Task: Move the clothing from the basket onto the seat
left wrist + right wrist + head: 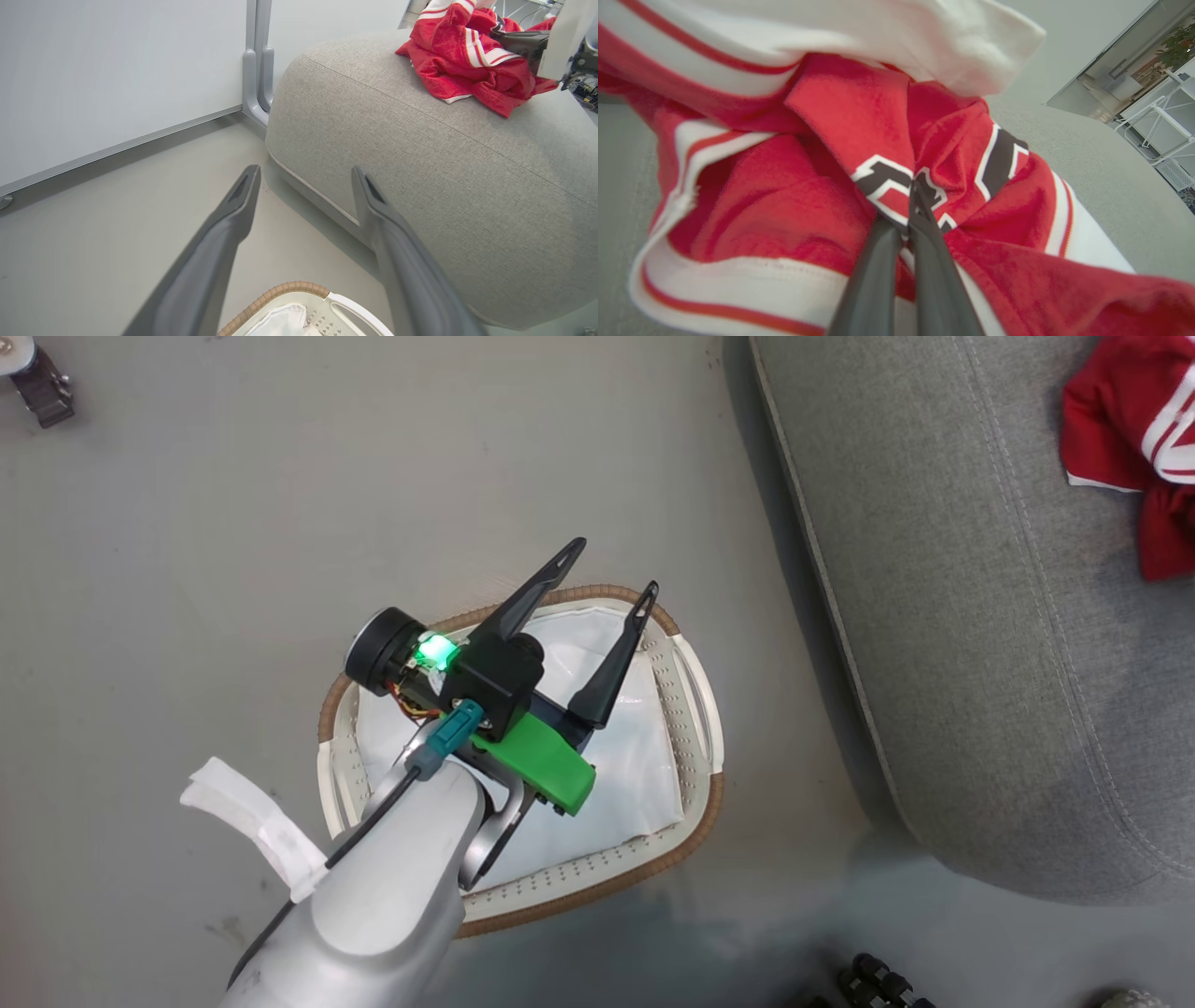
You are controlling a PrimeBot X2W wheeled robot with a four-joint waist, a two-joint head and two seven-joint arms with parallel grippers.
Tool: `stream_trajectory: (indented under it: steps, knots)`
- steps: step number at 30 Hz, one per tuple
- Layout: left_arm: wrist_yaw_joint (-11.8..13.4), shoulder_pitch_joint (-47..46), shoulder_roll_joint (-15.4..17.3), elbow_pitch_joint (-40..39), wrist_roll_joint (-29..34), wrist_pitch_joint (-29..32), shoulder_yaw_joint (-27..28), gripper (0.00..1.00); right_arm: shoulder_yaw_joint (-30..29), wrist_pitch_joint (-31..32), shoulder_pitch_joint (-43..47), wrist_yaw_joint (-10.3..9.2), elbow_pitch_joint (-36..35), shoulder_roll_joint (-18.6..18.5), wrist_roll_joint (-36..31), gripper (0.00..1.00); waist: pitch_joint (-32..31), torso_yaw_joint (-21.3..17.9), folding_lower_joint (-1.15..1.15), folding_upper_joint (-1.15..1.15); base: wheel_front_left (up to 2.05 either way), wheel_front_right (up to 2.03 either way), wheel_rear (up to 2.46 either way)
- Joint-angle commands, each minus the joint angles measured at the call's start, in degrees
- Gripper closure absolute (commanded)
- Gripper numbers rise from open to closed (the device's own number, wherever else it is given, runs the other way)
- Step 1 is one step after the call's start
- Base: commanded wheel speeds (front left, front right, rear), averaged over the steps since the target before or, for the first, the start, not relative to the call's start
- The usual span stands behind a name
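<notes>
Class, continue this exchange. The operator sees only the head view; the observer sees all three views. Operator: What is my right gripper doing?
Observer: The right gripper is shut on the red clothing, pinching it at the dark-and-white logo.
Operator: Is that bundle hanging or resting?
Observer: In the left wrist view it lies bunched on top of the grey sofa, near a rounded corner.
Operator: What lies past that corner?
Observer: A pale wall panel, with a grey post standing close to the sofa.
</notes>
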Motion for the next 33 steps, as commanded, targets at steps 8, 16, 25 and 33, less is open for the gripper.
stream_trajectory:
  steps: [8, 16, 25, 33]
  knots:
    - [-0.1, 3.0, 0.0, 0.5, 0.4, 0.0, 3.6, 0.0, 0.5, -0.1, 6.8, -0.08, -7.3, 3.4, 3.0, 0.0, -6.2, -1.8, -0.01, 0.25, 0.0, 0.0, 0.0]
    - [0.1, 9.1, -1.0, 0.8, 0.5, 0.0, 11.5, 0.0, 9.0, -0.1, 11.9, -0.08, -15.4, 6.1, 8.4, 0.0, -14.0, -1.4, -0.01, 0.25, 0.0, 0.0, 0.0]
    - [1.4, 14.9, -2.2, 0.6, 3.1, 0.0, 20.8, 0.0, 17.2, -0.1, 15.4, -0.08, -17.3, 10.2, 12.8, 0.0, -19.8, 2.7, -0.01, 0.25, 0.0, 0.0, 0.0]
    - [3.2, 19.7, -2.6, 0.9, 5.4, 0.0, 29.1, 0.0, 20.0, -0.1, 19.1, -0.08, -15.1, 13.1, 13.8, 0.0, -23.2, 6.8, -0.01, 0.25, 0.0, 0.0, 0.0]
